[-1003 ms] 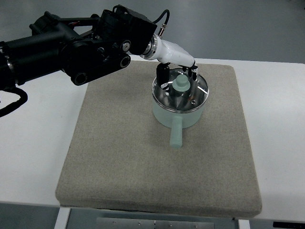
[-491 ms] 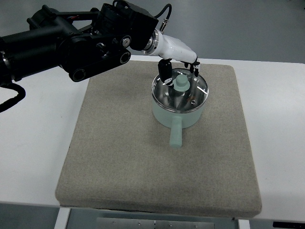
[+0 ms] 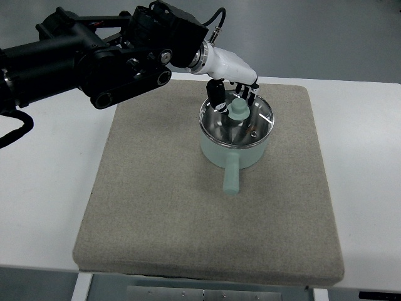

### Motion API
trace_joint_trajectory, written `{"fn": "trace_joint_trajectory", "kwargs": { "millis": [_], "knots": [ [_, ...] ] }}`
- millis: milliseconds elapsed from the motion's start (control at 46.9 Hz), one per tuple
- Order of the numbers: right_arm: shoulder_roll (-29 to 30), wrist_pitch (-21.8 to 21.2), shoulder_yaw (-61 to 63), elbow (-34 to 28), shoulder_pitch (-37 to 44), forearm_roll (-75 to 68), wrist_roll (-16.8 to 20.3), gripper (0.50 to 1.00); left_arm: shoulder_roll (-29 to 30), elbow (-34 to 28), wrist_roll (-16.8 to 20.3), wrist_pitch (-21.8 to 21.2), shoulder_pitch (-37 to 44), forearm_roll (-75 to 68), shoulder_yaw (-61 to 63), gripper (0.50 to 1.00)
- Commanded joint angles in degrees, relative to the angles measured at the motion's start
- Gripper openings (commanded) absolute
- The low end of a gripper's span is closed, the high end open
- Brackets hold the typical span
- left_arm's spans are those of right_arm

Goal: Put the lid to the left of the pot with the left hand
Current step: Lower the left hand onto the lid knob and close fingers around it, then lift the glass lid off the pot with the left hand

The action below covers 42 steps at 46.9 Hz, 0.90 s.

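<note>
A pale green pot (image 3: pixel 235 147) stands on the grey mat (image 3: pixel 163 207), its handle pointing toward the near edge. The glass lid (image 3: pixel 250 122) with a green knob (image 3: pixel 238 110) lies on the pot. My left hand (image 3: pixel 233 95), white with black fingers, hovers over the lid's far side. Its thumb (image 3: pixel 216 95) is left of the knob and its other fingers (image 3: pixel 249 94) are just behind it; a gap still shows beside the thumb. Nothing is held. The right hand does not show.
The mat lies on a white table (image 3: pixel 44 188). My bulky black left arm (image 3: pixel 94 56) crosses the upper left above the table. Bare mat (image 3: pixel 150 144) stretches left of the pot.
The left hand rose slightly toward the far side, and its fingers behind the knob curled in closer to it. The lid and pot stayed still.
</note>
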<state>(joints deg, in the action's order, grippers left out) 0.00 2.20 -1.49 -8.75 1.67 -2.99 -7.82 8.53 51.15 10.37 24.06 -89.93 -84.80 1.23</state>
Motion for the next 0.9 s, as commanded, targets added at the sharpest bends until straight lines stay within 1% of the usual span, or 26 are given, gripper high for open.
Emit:
{"fn": "trace_joint_trajectory", "kwargs": {
  "millis": [0,21,85,107,128,213,235,299,363,384,576,683,875],
  "knots": [
    [0.00,0.00,0.00,-0.04,0.00,0.00,0.00,0.924,0.00,0.00,0.00,0.02,0.02,-0.02,0.09,0.696],
    [0.00,0.00,0.00,-0.04,0.00,0.00,0.00,0.924,0.00,0.00,0.00,0.02,0.02,-0.02,0.09,0.679],
    [0.00,0.00,0.00,-0.04,0.00,0.00,0.00,0.924,0.00,0.00,0.00,0.02,0.02,-0.11,0.09,0.658],
    [0.00,0.00,0.00,-0.04,0.00,0.00,0.00,0.924,0.00,0.00,0.00,0.02,0.02,-0.11,0.09,0.639],
    [0.00,0.00,0.00,0.05,0.00,0.00,0.00,0.924,0.00,0.00,0.00,0.02,0.02,-0.11,0.09,0.630],
    [0.00,0.00,0.00,0.05,0.00,0.00,0.00,0.924,0.08,0.09,0.00,0.02,0.02,-0.11,0.44,0.615],
    [0.00,0.00,0.00,-0.03,0.00,0.00,0.00,0.924,0.00,0.18,0.00,0.02,0.10,-0.11,0.44,0.600],
    [0.00,0.00,0.00,-0.04,0.00,0.00,0.00,0.924,0.17,0.35,0.00,0.02,0.11,-0.11,0.44,0.576],
    [0.00,0.00,0.00,-0.04,0.00,0.00,0.00,0.924,0.43,0.35,0.00,0.11,0.02,-0.19,0.44,0.508],
    [0.00,0.09,0.00,-0.04,0.00,0.00,0.00,0.924,0.44,0.35,0.00,0.11,0.02,-0.19,0.44,0.500],
    [0.00,0.00,0.00,0.05,0.00,0.00,0.00,0.924,0.61,0.35,0.00,0.02,-0.16,-0.19,0.53,0.500],
    [0.00,0.09,0.00,-0.04,0.00,0.00,0.00,0.924,1.14,0.35,0.00,0.02,-1.74,-0.19,0.35,0.500],
    [0.00,0.00,0.00,-0.04,0.00,0.00,0.00,0.924,3.60,0.35,0.00,0.11,-4.55,0.16,0.27,0.500]
  ]
}}
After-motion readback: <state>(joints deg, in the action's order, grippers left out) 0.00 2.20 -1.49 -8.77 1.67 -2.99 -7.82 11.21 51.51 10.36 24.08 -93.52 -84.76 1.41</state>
